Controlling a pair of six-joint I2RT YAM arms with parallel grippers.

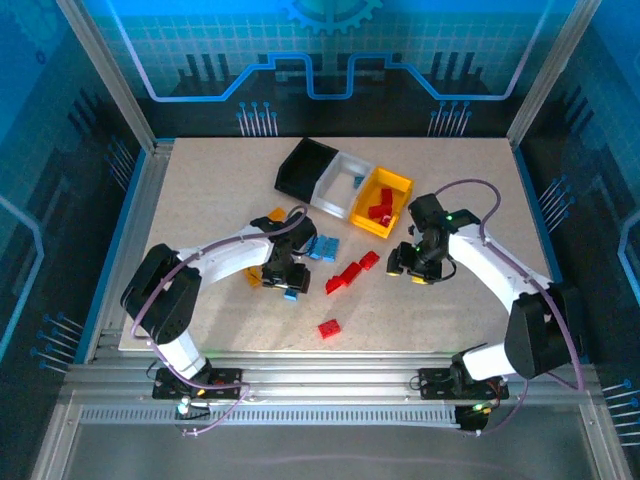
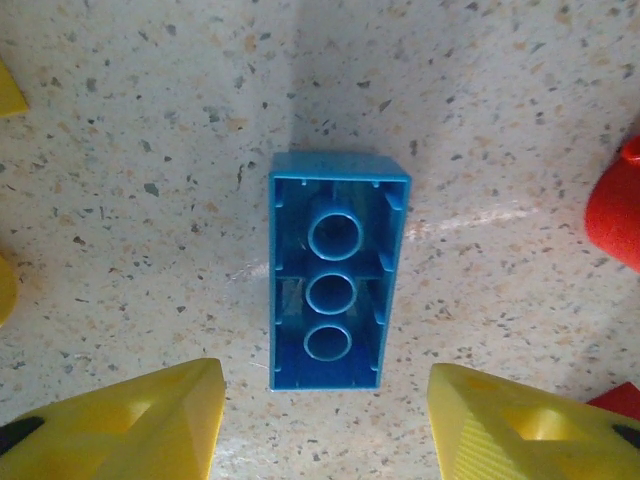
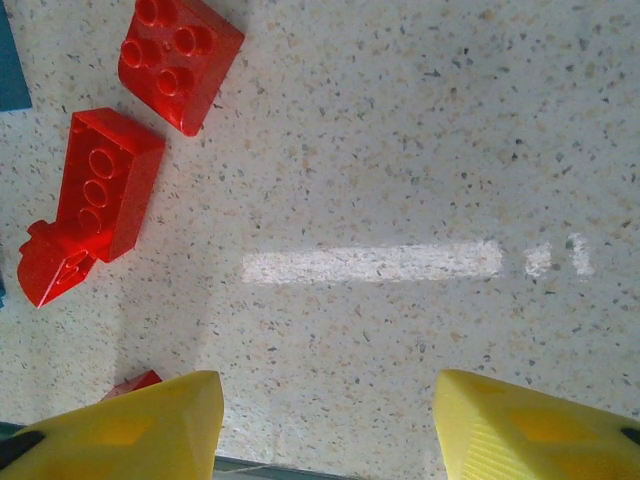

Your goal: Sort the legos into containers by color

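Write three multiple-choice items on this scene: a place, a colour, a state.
1. Which open rectangular plastic bin holds red studded plastic bricks? A black; B white; C yellow-orange.
2. What colour is the small plastic brick between the fingers of the left gripper? A red; B blue; C yellow.
3. How does that brick lie? A studs up; B hollow underside up; C on its side.
Key: 1 C, red bricks lie in the yellow-orange bin. 2 B, it is blue. 3 B, its three inner tubes face up.
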